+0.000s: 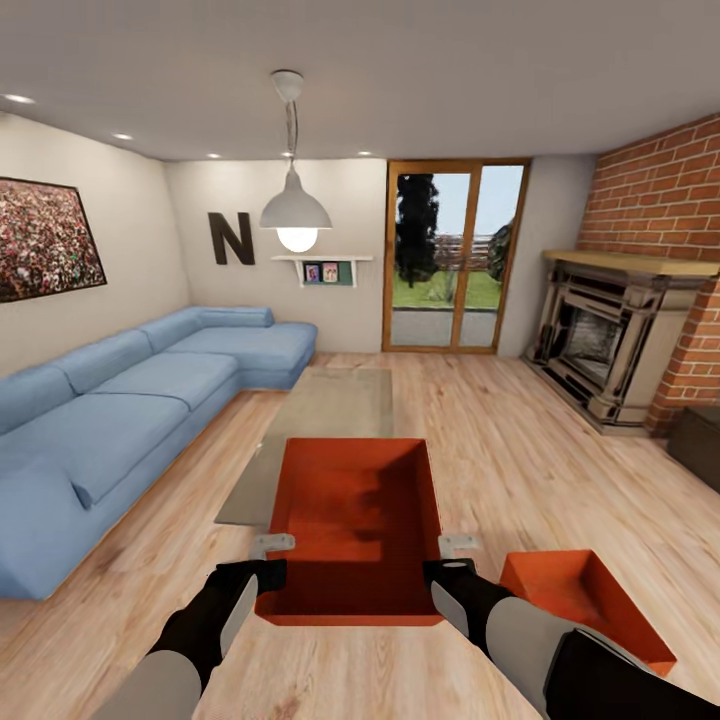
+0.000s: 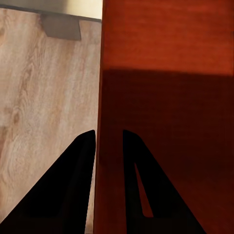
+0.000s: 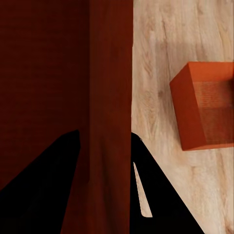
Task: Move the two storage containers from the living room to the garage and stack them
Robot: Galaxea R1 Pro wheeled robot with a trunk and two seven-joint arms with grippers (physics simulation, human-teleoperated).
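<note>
In the living room, one orange-red storage container (image 1: 355, 520) hangs open side up in front of me, over the near end of the glass-topped table (image 1: 330, 410). My left gripper (image 1: 265, 575) is shut on its left wall (image 2: 165, 97), one finger on each side. My right gripper (image 1: 450, 575) is shut on the opposite wall (image 3: 109, 73) in the same way. The second storage container (image 1: 580, 600) sits on the light wood planks by my right forearm, and it also appears in the right wrist view (image 3: 204, 105).
A blue sofa (image 1: 120, 410) runs along the left wall. A brick fireplace (image 1: 610, 340) and a dark box (image 1: 700, 445) stand at the right. Glazed patio doors (image 1: 450, 255) are at the back, and a pendant lamp (image 1: 295, 210) hangs above the table.
</note>
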